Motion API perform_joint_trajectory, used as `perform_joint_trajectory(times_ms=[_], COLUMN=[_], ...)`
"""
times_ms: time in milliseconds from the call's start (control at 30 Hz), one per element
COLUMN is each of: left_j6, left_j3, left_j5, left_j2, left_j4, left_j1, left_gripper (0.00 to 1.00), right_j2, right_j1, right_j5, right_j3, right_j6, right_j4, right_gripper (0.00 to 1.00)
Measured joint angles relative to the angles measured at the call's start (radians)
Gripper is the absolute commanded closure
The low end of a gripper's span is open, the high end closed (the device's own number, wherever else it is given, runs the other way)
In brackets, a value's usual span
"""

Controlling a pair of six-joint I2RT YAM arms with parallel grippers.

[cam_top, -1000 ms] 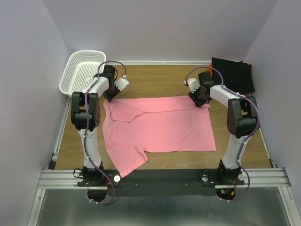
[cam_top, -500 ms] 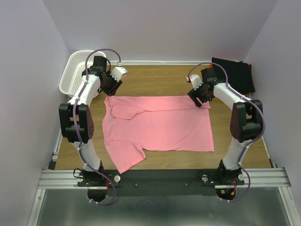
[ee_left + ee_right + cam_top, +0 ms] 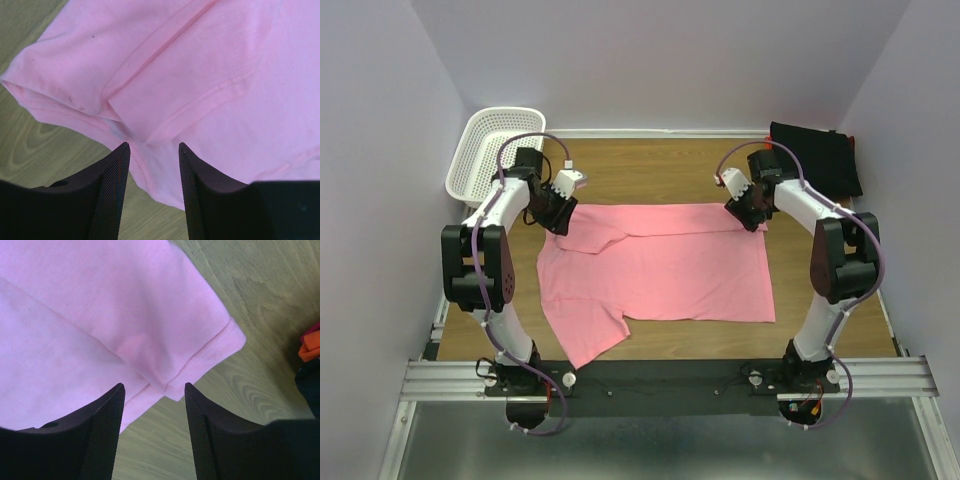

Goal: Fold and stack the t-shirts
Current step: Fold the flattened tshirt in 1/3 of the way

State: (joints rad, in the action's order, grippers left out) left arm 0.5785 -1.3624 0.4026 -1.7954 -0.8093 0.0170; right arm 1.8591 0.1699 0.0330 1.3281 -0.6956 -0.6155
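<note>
At back-left corner: wht basket point(image 3: 470, 160) (pink t-shirt point(image 3: 660, 265) outside).

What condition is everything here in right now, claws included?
Pink shirt: spread flat, far edge folded over.
Black shirt: folded, far right corner.
Basket: upright, far left corner.
Left gripper: open, above pink shirt, holding nothing.
Right gripper: open, above pink shirt's corner, holding nothing.

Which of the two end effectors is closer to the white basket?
The left. The left end effector hovers over the far left corner of the pink shirt, near the white basket; the right end effector is at the shirt's far right corner.
</note>
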Motion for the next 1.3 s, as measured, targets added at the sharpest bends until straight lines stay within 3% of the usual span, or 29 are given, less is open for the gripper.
perform_joint_trajectory(times_ms=[667, 967, 1100, 1300], left_j6=[-0.051, -0.068, -0.073, -0.086], left_j3=[0.006, 0.019, 0.033, 0.043], left_j5=[0.037, 0.055, 0.069, 0.075], left_j2=[-0.008, -0.025, -0.044, -0.089], left_j4=[0.034, 0.045, 0.05, 0.063], left_j1=[-0.068, -0.07, -0.07, -0.07], left_gripper=[0.51, 0.52, 0.52, 0.53], right_j2=[0.076, 0.076, 0.076, 0.076], right_j1=[-0.002, -0.002, -0.002, -0.002], right_j5=[-0.032, -0.043, -0.043, -0.044], right_j3=[-0.002, 0.003, 0.003, 0.004], right_j6=[-0.055, -0.064, -0.067, -0.064], right_j4=[-0.008, -0.008, -0.008, -0.008], right_gripper=[0.62, 0.8, 0.99, 0.99])
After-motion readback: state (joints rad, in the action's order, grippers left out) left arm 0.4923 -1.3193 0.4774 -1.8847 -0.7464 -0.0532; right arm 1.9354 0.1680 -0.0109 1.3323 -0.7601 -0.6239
